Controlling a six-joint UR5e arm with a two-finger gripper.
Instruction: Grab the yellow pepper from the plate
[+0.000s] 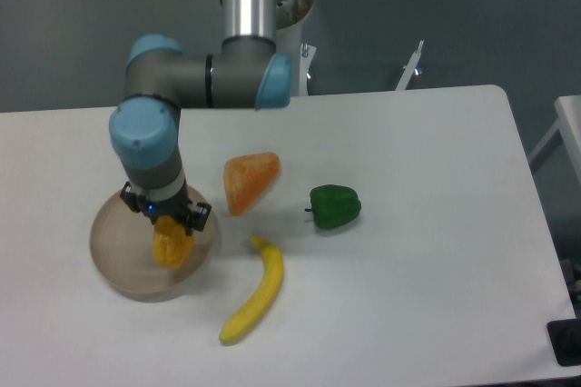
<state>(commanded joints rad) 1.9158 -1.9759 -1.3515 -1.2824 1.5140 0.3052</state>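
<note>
The yellow pepper point(170, 248) is a small yellow-orange lobed piece over the right part of the round beige plate point(116, 260) at the left of the table. My gripper point(168, 231) comes straight down onto the pepper's top, and its dark fingers sit on either side of it. The jaws look shut on the pepper. I cannot tell whether the pepper rests on the plate or hangs above it. The arm hides the plate's far rim.
A pale orange wedge point(249, 180) lies right of the plate. A long yellow banana point(255, 291) lies in front of it, close to the plate's right edge. A green pepper point(334, 206) sits further right. The table's right edge is at the far right.
</note>
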